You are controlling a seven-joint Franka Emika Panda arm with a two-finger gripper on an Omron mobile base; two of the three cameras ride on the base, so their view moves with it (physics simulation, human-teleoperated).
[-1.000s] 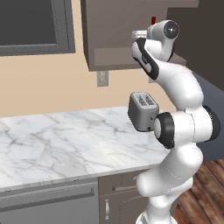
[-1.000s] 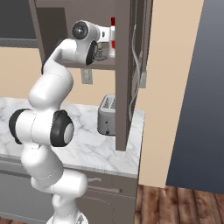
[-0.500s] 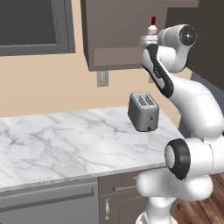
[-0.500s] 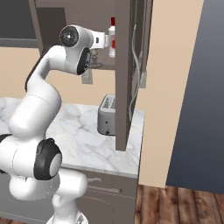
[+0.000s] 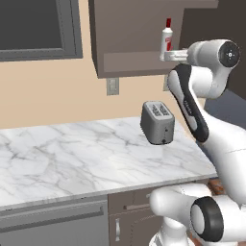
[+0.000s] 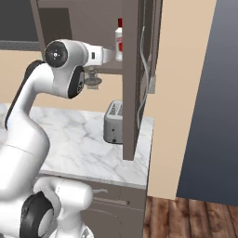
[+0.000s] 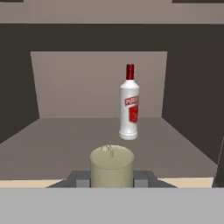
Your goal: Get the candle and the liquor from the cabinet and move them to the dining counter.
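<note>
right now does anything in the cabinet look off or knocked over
Nothing stands out. The liquor stands upright on the cabinet shelf, cap on, nothing spilled. The candle sits upright between the jaws at the shelf's front edge.

liquor (image 7: 129, 103) stands upright on the cabinet (image 7: 52, 135) shelf; toaster (image 5: 157, 122) on marble counter (image 5: 72, 153).

The liquor (image 7: 129, 103) stands upright in the cabinet (image 7: 98, 89), on its floor. The candle (image 7: 111, 166) sits between the gripper (image 7: 112, 178) fingers in front of the cabinet opening, with the liquor behind it at one o'clock in the hand view. The toaster (image 5: 157, 122) stands on the wall counter (image 5: 72, 153) below the cabinet. In the right base view the open cabinet door (image 6: 132, 79) is at three o'clock from the liquor.
</note>
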